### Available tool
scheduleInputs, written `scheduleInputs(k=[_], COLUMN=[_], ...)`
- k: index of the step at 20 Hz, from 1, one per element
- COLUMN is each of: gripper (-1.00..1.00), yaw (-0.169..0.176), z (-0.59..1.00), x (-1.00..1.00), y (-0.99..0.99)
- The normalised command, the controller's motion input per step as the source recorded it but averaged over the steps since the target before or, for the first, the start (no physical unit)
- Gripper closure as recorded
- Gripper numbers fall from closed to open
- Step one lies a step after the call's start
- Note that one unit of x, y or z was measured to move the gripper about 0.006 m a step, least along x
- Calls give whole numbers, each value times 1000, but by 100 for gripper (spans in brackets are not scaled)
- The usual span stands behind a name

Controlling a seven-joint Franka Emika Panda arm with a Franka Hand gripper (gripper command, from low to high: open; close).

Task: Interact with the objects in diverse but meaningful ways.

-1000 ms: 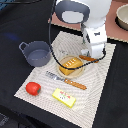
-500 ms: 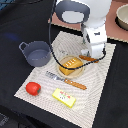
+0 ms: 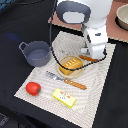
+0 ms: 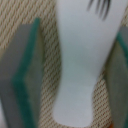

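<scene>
White piece, smooth and flared, lies on the woven placemat between your tool's spread, teal-edged fingers; the wrist view shows it, blurred. In the exterior view the arm hides part of it. Nearby sit a bread loaf on its plate, pot, tomato and butter block.
</scene>
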Motion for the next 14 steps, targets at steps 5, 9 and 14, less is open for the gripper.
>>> scheduleInputs(k=[5,9,14], gripper=[100,100,100], yaw=[-13,-22,-16], z=[397,1000,1000], x=[105,0,-49], y=[201,286,262])
